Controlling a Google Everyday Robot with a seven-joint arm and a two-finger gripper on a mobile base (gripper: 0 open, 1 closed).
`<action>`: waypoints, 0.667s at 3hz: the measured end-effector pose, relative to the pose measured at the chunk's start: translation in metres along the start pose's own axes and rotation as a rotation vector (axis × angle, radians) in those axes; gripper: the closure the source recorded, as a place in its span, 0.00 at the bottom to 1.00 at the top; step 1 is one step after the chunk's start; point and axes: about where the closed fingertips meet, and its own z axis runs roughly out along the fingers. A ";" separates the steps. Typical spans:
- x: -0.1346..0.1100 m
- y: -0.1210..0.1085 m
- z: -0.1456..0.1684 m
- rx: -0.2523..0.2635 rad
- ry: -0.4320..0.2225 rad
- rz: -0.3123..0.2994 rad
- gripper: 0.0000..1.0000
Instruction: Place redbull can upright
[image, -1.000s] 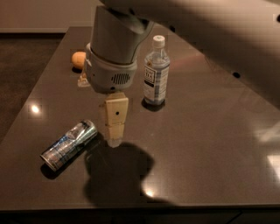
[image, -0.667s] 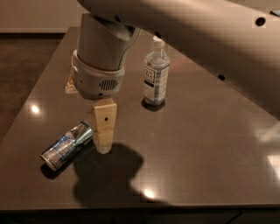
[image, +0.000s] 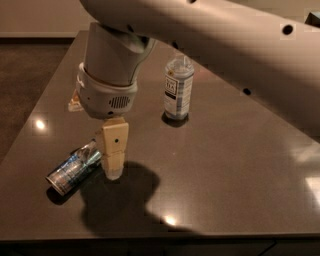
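Observation:
The redbull can (image: 74, 170), silver and blue, lies on its side near the front left of the dark table (image: 225, 165). Its top end points up and to the right. My gripper (image: 113, 169) hangs down at a tilt from the big white arm. It is right at the can's upper right end, still well above the table and partly covering that end. I cannot tell whether it touches the can.
A clear plastic bottle (image: 178, 90) with a label stands upright behind and to the right of the gripper. A small tan object (image: 74, 103) peeks out behind the wrist at the left. The table's front edge (image: 150, 236) is close below the can.
The arm has moved left and toward the can, so the gripper now sits at the can's end. The can and bottle have not moved.

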 end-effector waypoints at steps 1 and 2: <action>-0.010 -0.008 0.023 -0.036 -0.023 -0.053 0.00; -0.017 -0.013 0.042 -0.075 -0.005 -0.078 0.00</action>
